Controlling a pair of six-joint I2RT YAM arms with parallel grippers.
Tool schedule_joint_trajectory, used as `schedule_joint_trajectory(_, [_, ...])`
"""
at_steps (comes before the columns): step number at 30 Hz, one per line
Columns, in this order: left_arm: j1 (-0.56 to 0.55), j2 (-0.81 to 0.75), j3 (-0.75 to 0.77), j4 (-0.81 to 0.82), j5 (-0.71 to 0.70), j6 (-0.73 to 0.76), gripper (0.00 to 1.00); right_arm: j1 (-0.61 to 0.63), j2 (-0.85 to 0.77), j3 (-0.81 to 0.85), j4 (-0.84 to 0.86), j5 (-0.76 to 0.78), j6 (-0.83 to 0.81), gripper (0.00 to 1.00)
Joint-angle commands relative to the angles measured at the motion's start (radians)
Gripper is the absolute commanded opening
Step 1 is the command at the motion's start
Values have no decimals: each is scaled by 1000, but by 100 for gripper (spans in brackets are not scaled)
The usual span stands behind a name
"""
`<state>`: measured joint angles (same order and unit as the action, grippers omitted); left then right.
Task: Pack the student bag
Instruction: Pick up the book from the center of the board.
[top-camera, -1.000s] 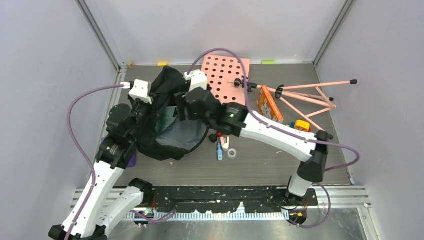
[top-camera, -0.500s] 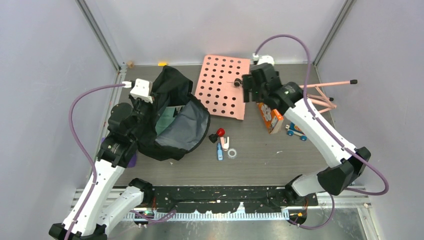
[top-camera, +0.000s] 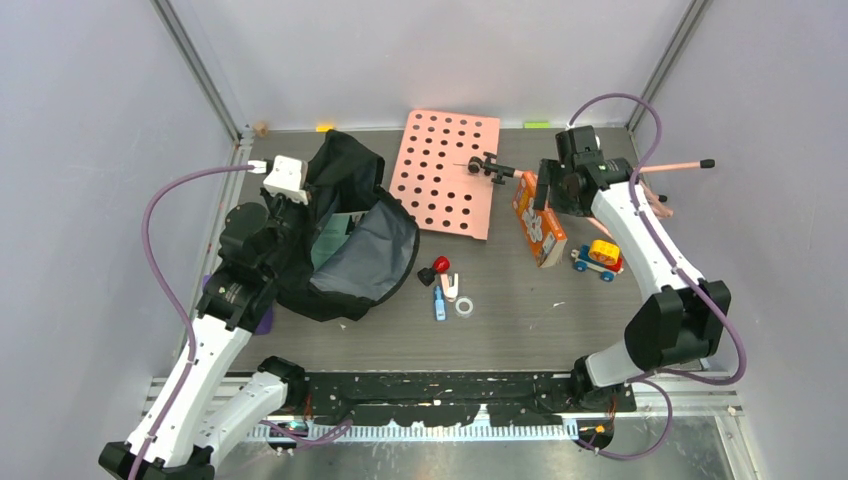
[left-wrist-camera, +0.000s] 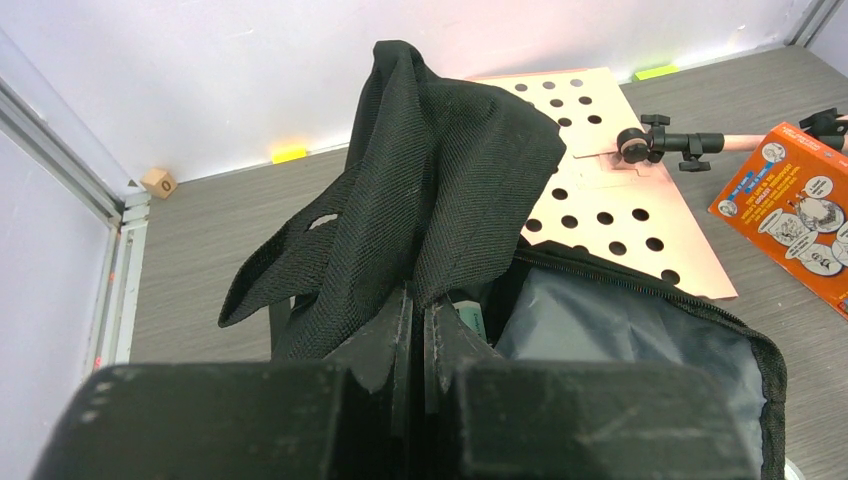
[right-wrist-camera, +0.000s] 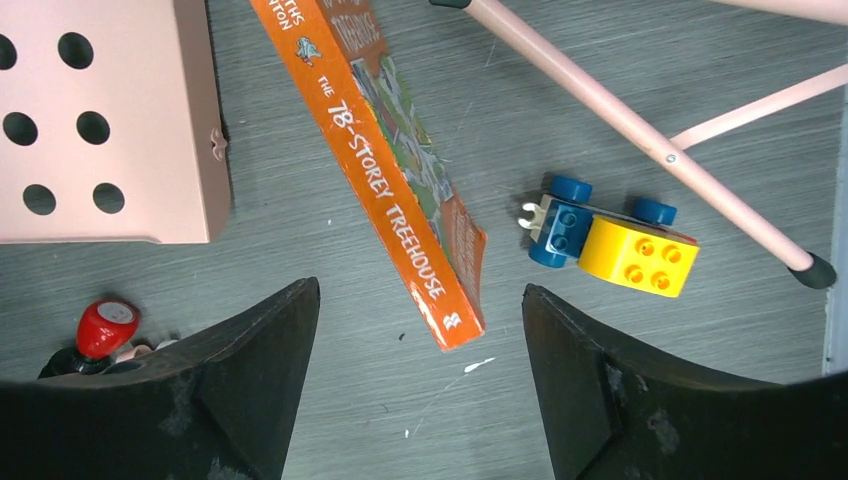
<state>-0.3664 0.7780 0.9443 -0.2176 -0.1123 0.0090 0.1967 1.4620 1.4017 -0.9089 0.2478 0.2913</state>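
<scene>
The student bag (top-camera: 345, 245) is a black backpack lying at the left, its mouth open and grey lining (top-camera: 378, 255) showing. A teal item (top-camera: 330, 240) sits inside. My left gripper (top-camera: 295, 222) is shut on a fold of the bag's black fabric (left-wrist-camera: 440, 190) and holds the rim up; its jaws (left-wrist-camera: 418, 310) stand pressed together on the cloth. My right gripper (top-camera: 548, 190) is open and empty, above the near end of an orange book (right-wrist-camera: 390, 170) that lies on the table (top-camera: 330, 345). The book sits between its fingers (right-wrist-camera: 418, 295) in the right wrist view.
A pink perforated board (top-camera: 447, 172) lies at the back middle. A pink tripod stand (top-camera: 640, 190) lies at the back right. A yellow and blue toy car (top-camera: 598, 258) is beside the book. A red knob (top-camera: 438, 266), blue piece (top-camera: 438, 305) and white ring (top-camera: 464, 306) lie right of the bag.
My right arm has swung away from the bag's mouth to the right and now hovers over the orange book. My left gripper still holds the bag fabric.
</scene>
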Motion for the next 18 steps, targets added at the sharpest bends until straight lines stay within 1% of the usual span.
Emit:
schedule_joint_trajectory(1, [0, 12, -10, 4, -10, 9, 0, -9, 50, 0, 61, -52, -26, 80])
schedule_joint_trajectory(4, [0, 13, -10, 4, -12, 8, 0, -9, 109, 16, 70, -75, -51, 79])
schedule_joint_trajectory(8, [0, 12, -10, 5, -15, 9, 0, -9, 176, 54, 68, -76, -79, 75])
schedule_joint_trajectory(13, [0, 9, -10, 5, -18, 12, 0, 0, 204, 43, 96, -12, -104, 72])
schedule_joint_trajectory(18, [0, 9, -10, 4, -18, 13, 0, 6, 233, 31, 108, -8, -133, 66])
